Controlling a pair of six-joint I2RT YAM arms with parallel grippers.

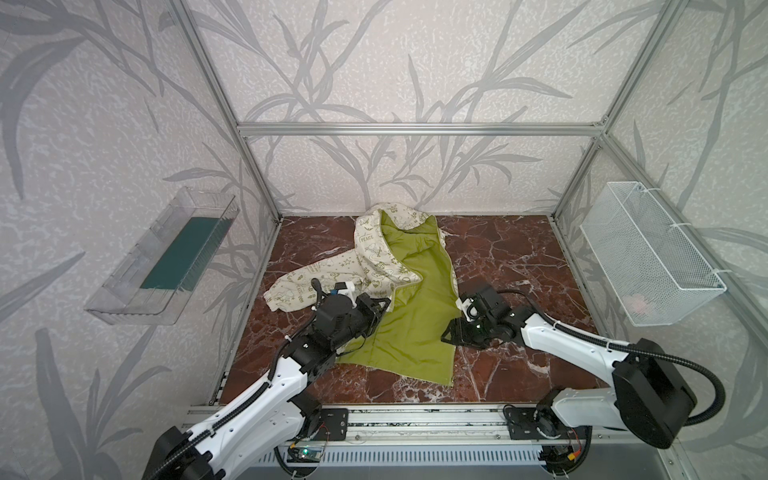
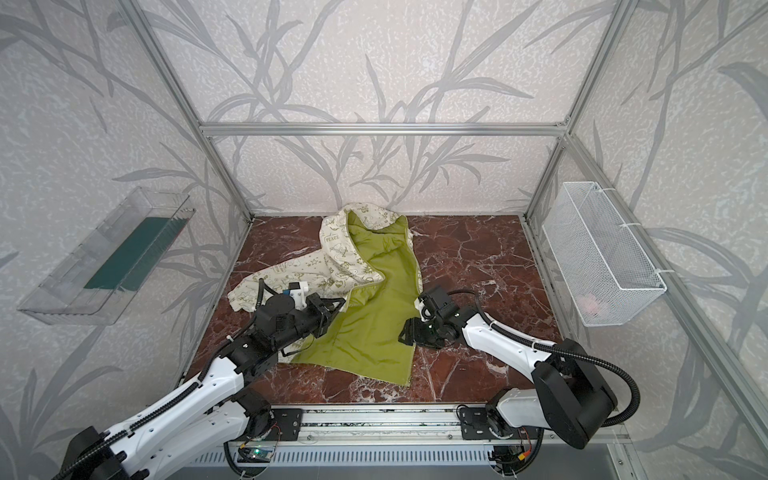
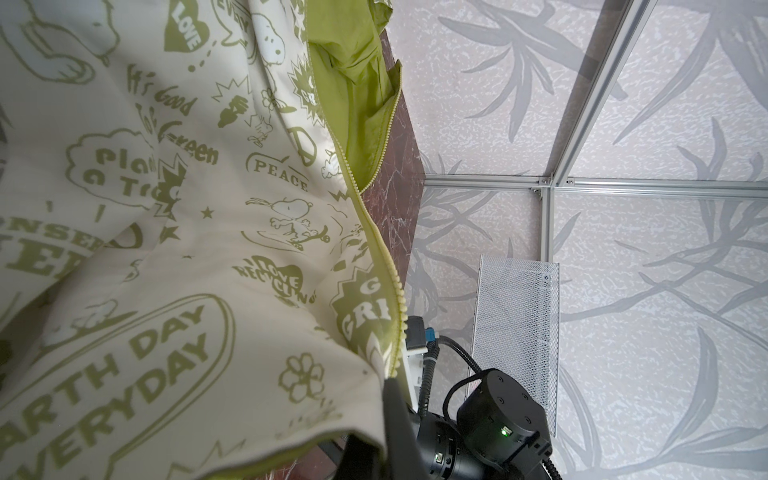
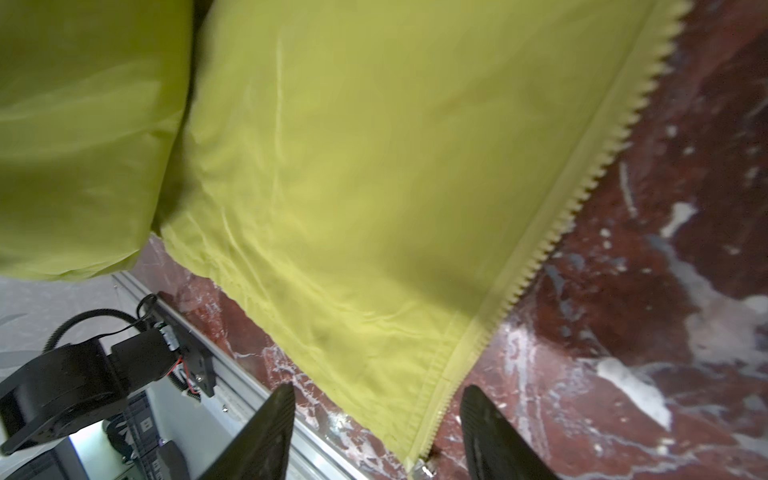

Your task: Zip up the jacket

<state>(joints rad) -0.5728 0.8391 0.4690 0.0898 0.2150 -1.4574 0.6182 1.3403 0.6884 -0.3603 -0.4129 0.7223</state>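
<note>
**Workpiece position.** The jacket (image 1: 415,307) lies unzipped on the marble table (image 1: 519,266), with the hood toward the back wall. Its lime lining (image 2: 374,328) faces up across the middle. The printed left panel (image 1: 316,286) is folded over beside the lining. The 2 zipper halves are apart and not engaged.

**Left gripper.** The left gripper (image 1: 383,306) is pressed together on the printed panel, close to its row of zipper teeth (image 3: 376,237). In the left wrist view the fabric drapes from the finger (image 3: 392,399).

**Right gripper.** The right gripper (image 4: 378,390) is spread and holds nothing. It sits low at the lining's right edge. In the right wrist view the other tooth row (image 4: 582,216) runs down between its 2 fingers. A small metal part (image 4: 426,467) shows at the lower end of that row; what kind of part it is cannot be told.

**Step in hand.** Judged from this layout, the task is at the alignment stage. No teeth are joined.

**Next move.** The right jaws need to close on the lower zipper end. Both hems must then be brought together so that the halves can be mated. Slack fabric may let an edge slip.
</note>
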